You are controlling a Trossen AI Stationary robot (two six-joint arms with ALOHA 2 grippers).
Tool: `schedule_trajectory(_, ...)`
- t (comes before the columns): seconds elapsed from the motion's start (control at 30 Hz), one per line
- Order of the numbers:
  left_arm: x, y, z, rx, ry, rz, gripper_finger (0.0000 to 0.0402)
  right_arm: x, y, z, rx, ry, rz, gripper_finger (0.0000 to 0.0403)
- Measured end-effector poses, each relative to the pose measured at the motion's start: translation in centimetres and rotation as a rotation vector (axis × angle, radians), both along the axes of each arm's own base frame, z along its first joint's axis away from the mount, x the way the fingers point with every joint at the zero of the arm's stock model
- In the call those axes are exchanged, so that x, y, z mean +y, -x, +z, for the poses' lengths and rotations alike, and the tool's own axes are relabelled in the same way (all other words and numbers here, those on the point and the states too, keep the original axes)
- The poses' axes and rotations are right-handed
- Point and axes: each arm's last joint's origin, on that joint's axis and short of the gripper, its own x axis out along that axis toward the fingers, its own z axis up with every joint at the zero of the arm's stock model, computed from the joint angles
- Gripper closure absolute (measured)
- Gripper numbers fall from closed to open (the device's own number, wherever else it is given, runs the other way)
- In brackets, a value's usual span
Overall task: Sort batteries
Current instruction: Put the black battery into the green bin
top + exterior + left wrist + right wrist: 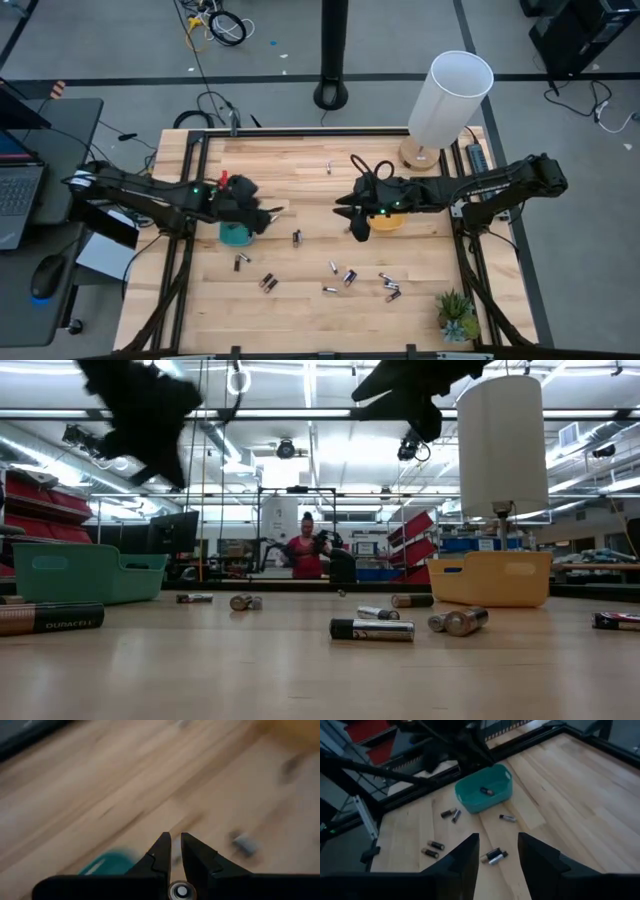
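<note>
Lying scattered, small dark-and-silver batteries (348, 277) dot table (300, 315).

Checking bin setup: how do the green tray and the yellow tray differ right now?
The green tray sits on the table's left under the left gripper; the yellow tray sits right, by the right gripper. The green tray holds one battery; the yellow tray's contents are hidden. Both are small, open-topped bins.
</note>
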Motion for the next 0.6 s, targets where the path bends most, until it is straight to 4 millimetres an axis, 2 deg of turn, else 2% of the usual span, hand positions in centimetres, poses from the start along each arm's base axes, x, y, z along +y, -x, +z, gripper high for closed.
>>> schedule_trajectory(0.07, 0.1, 1.1, -1.3, 0.105, 0.027, 0.015, 0.036, 0.2, -0.2, -0.3, 0.009, 0.001, 0.006, 0.0262)
schedule_trajectory(0.13, 0.1, 1.4, -2.5, 0.125, 0.059, 0.039, 0.0353, 0.3, -0.4, -0.6, 0.017, 0.002, 0.009, 0.0264)
schedule_trajectory(0.23, 0.2, 1.9, -4.0, 0.143, 0.081, 0.091, 0.0315, 0.5, -0.6, -0.7, 0.009, 0.0, 0.014, 0.0266)
schedule_trajectory(0.33, 0.2, 1.9, -4.7, 0.139, 0.099, 0.093, 0.0268, 0.6, -0.8, -0.8, 0.002, -0.018, 0.034, 0.0266)
schedule_trajectory(0.43, 0.0, 1.6, -4.0, 0.122, 0.128, 0.067, 0.0236, 0.9, -0.8, -1.1, 0.026, -0.039, 0.078, 0.0266)
schedule_trajectory(0.6, -2.0, -0.2, -0.8, -0.006, 0.156, -0.184, 0.0222, 1.5, -0.5, -1.7, 0.096, -0.043, 0.115, 0.0268)
